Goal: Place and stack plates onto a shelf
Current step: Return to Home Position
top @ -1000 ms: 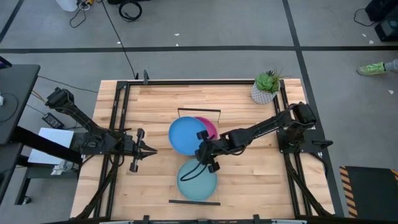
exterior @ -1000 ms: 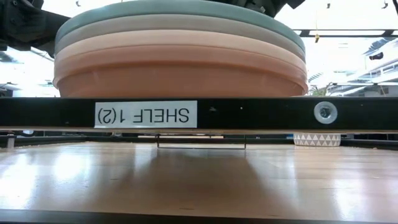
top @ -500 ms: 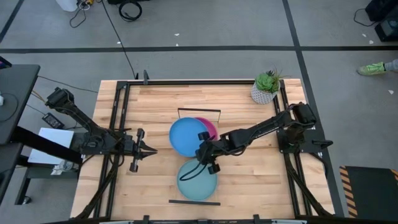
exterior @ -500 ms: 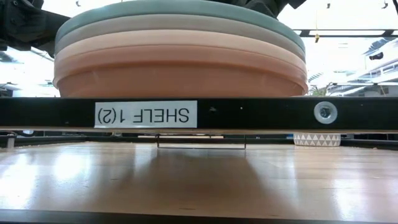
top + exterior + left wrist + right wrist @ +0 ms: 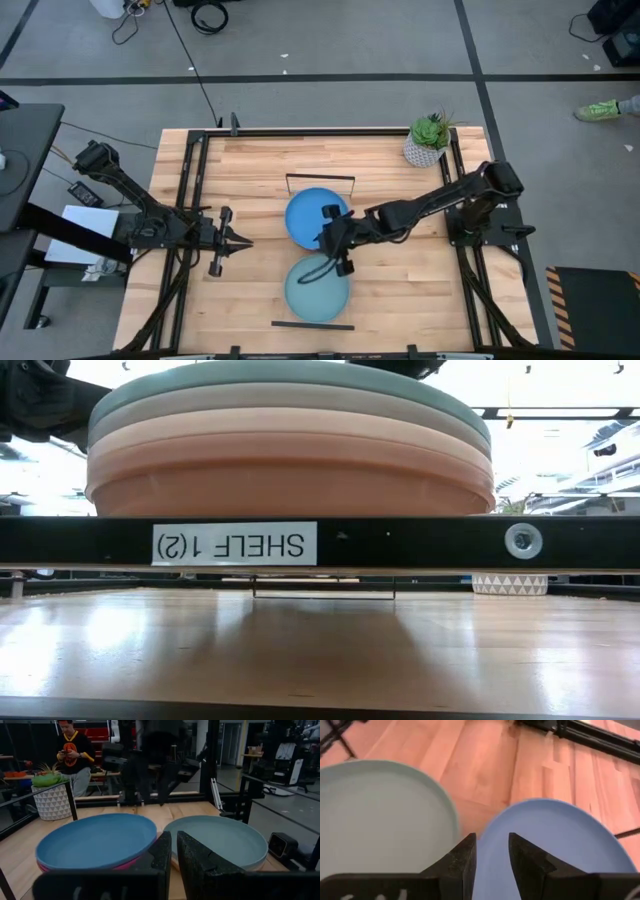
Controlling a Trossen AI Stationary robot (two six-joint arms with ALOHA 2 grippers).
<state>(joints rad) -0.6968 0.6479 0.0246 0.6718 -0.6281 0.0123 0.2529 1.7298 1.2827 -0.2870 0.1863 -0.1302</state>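
Observation:
The shelf [image 5: 283, 254] runs from its far wire rail [image 5: 320, 178] to the near one [image 5: 312, 325]. A blue plate [image 5: 312, 215] lies flat on a pink plate [image 5: 134, 865] at the shelf's far end. A stack of several plates [image 5: 290, 450], topped by a light aqua one [image 5: 317, 292], rests on the near end. My right gripper [image 5: 334, 244] hovers open over the blue plate's near rim [image 5: 492, 827], between the two piles. My left gripper [image 5: 240, 240] waits shut at the table's left, pointing level at the plates.
A white potted plant [image 5: 428, 140] stands at the table's far right corner. Black frame rails [image 5: 190, 200] run along the table's left and right sides. A person [image 5: 72, 755] stands beyond the table. Bare planks lie left and right of the shelf.
My right gripper has risen from the blue plate's near rim. The blue plate has shifted toward the right and now covers the pink plate, which showed beside it before. The near stack has stayed put.

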